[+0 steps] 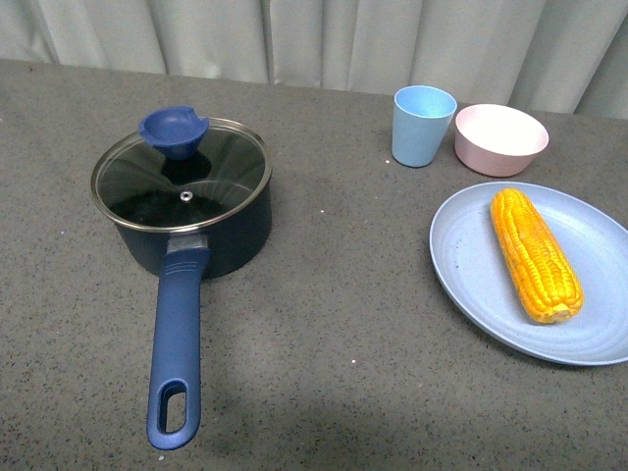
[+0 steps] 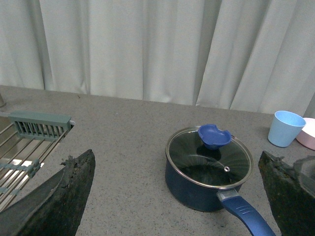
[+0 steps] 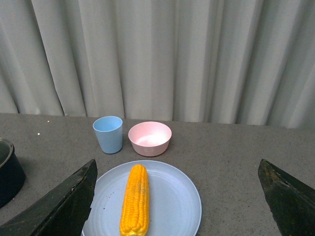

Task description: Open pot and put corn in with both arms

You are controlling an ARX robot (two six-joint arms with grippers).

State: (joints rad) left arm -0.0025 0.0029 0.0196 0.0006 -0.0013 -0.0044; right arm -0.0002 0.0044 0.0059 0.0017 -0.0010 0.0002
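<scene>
Handle (image 1: 177,343) of the lidded pot (image 1: 235,235) is pointing at the camera, corn (image 1: 535,255) is lying on the plate (image 1: 471,285), left gripper (image 2: 175,153) and right gripper (image 3: 177,162) are hanging with jaws wide apart.

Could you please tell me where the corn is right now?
In the front view the corn lies on the blue plate at the right, in front of the pink bowl and cup, apart from the pot.

Soft, even light is filling all three views, casting faint shadows. Pale reflections are streaking the glass lid (image 1: 182,182), and the scene is showing in clear focus.
</scene>
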